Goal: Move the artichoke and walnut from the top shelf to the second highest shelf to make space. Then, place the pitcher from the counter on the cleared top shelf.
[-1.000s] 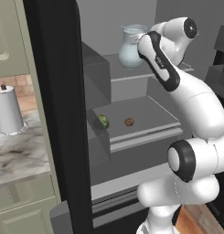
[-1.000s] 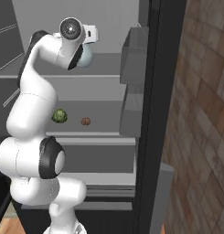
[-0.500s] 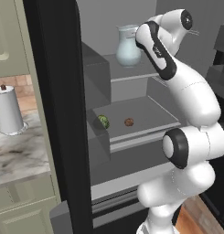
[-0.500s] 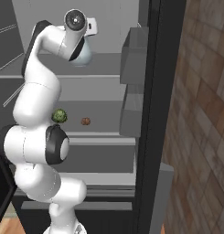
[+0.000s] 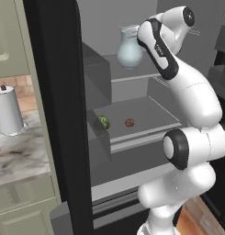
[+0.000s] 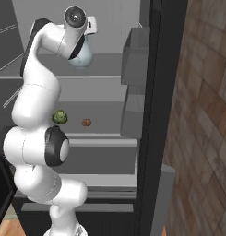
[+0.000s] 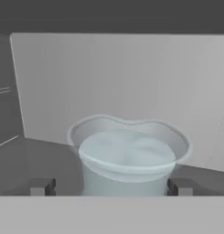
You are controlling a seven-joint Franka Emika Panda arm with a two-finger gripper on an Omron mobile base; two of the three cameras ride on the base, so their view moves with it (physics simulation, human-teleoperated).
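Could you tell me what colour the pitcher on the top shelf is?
The pitcher is pale, translucent blue-grey; the left base view shows it best.

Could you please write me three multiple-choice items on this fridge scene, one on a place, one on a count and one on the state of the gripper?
1. Where does the pitcher stand?
A. on the counter
B. on the top shelf
C. on the fridge floor

2. How many food items lie on the second highest shelf?
A. none
B. two
C. four

3. How is the gripper?
A. open, a finger on each side of the pitcher
B. shut on the walnut
C. shut on the artichoke

Answers: 1 B, both base views show it on the upper plate. 2 B, the artichoke and the walnut lie there. 3 A, the hand view shows the fingers apart, clear of the pitcher's neck.
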